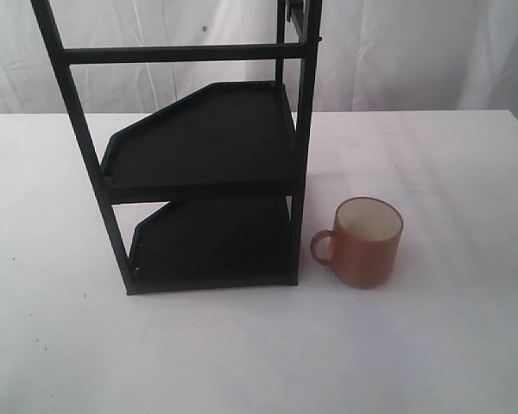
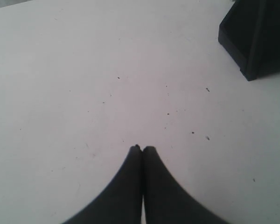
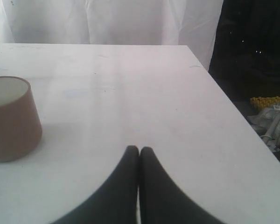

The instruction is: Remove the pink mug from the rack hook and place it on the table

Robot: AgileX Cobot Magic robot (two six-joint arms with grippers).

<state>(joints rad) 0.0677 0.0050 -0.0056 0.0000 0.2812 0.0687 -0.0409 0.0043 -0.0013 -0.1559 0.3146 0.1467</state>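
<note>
The pink mug stands upright on the white table, just right of the black rack's base, handle toward the rack. It also shows in the right wrist view as the pink mug, off to the side of my right gripper, which is shut on nothing above bare table. My left gripper is shut too, over empty table. Neither gripper appears in the exterior view. The rack hook is cut off at the top of that view.
The tall black rack with two angled shelves stands mid-table; its corner shows in the left wrist view. White curtains hang behind. The table's edge drops off to clutter on the floor.
</note>
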